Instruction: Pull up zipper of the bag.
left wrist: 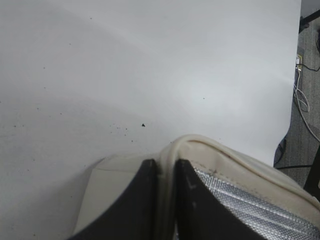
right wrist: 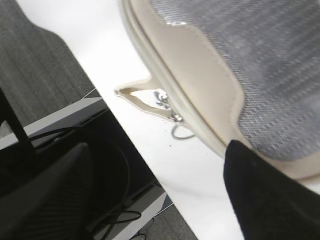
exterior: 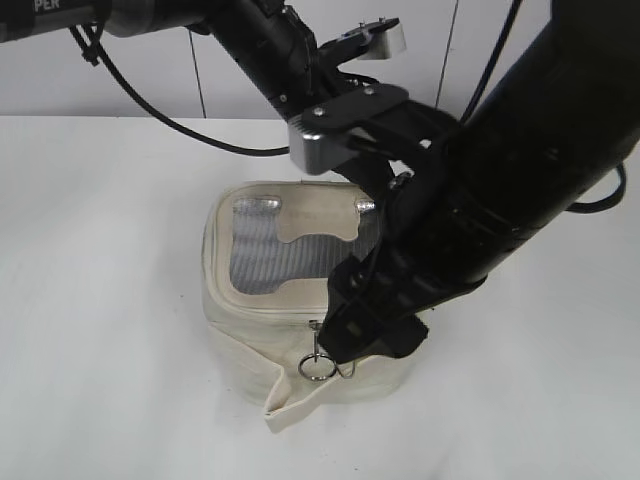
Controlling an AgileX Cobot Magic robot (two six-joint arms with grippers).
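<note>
The cream bag (exterior: 250, 320) with a grey mesh top (exterior: 270, 250) stands mid-table. The zipper runs round its top rim, and silver pulls with rings (exterior: 318, 365) hang at the front. My left gripper (exterior: 398, 185) is at the bag's back right corner. In the left wrist view it (left wrist: 167, 172) is shut on the bag's cream rim (left wrist: 220, 150). My right gripper (exterior: 365, 320) is low at the front right corner, just right of the pulls. In the right wrist view it (right wrist: 155, 146) is open, one finger lies against the rim (right wrist: 200, 120), and the pulls (right wrist: 172, 115) sit beyond it, apart.
The loose cream strap (exterior: 285, 395) hangs down the bag's front. The white table (exterior: 100, 300) spreads to the left and front. In the right wrist view its edge (right wrist: 145, 165) is close, with floor and cables below.
</note>
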